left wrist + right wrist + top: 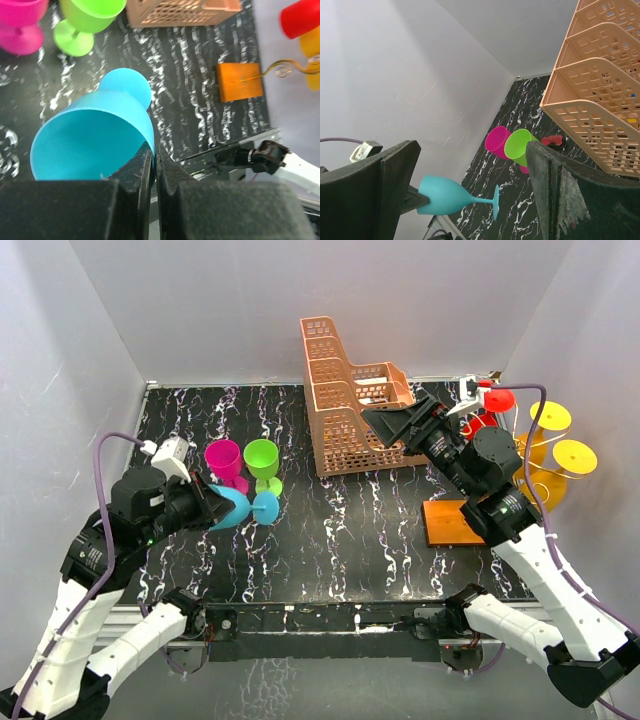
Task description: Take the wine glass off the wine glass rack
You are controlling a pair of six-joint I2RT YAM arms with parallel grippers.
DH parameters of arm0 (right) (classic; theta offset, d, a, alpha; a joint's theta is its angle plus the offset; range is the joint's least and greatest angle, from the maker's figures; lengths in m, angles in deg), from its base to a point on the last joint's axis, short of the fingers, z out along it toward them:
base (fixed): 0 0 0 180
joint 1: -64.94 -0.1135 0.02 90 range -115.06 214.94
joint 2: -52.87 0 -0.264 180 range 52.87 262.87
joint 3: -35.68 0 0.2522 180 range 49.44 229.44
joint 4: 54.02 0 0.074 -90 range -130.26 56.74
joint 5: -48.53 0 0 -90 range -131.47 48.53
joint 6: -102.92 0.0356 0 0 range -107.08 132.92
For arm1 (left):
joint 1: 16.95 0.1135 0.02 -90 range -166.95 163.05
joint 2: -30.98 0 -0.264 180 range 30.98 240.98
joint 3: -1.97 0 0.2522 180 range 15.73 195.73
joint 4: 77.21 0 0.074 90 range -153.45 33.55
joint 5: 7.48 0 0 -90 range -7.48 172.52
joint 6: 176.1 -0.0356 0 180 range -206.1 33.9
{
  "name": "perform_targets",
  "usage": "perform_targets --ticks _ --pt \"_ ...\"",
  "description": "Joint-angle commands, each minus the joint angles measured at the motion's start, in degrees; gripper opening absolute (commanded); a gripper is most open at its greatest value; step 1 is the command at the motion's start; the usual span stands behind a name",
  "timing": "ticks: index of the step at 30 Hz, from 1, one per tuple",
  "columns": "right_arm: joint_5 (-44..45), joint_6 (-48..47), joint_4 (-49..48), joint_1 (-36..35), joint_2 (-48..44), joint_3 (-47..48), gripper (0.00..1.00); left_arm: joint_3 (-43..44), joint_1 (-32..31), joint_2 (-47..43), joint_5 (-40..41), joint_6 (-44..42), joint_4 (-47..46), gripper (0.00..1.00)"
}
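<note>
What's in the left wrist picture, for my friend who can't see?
The left gripper pinches the rim of a tilted light blue plastic wine glass over a black marbled table. A pink plastic glass and a green plastic glass stand top left; the orange-brown rack base with gold wire lies right.

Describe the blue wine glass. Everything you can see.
The blue wine glass looks like opaque sky-blue plastic: wide bowl, thin stem, round foot. It is tipped nearly sideways, the left hand shut on the bowl's rim, foot pointing away. It is just in front of the pink glass and green glass. Whether its foot rests on anything is unclear.
</note>
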Motion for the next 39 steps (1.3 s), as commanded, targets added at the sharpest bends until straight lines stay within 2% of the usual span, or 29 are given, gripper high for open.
perform_targets --ticks 1,8,12,17,23,31,39 --pt "1.2 -2.4 -1.8 -0.1 -1.4 2.8 0.99 3.5 0.1 2.1 4.6 -2.7 11.7 0.0" --pt "2.3 -5.5 -0.6 -0.1 -1.8 4.1 0.98 5.6 0.1 7.0 9.3 -3.0 18.7 0.0" --pt "2.4 -6.2 -0.4 -0.1 -2.2 3.6 0.98 4.5 0.2 9.8 11.4 -3.8 16.1 0.0" --pt "2.4 -7.7 0.8 -0.2 -2.1 3.8 0.98 3.7 0.1 17.7 15.3 -5.7 13.2 0.0" --pt "2.1 -12.3 3.9 -0.1 -0.6 6.4 0.98 0.4 0.1 23.9 17.8 -7.9 9.6 0.0" --pt "2.6 -15.1 5.0 -0.1 0.3 7.0 0.98 -1.5 0.3 29.5 15.1 -9.8 6.6 0.0" --pt "1.2 -17.4 7.3 -0.1 3.0 10.1 0.98 -4.2 0.5 31.1 15.6 -11.0 2.7 0.0"
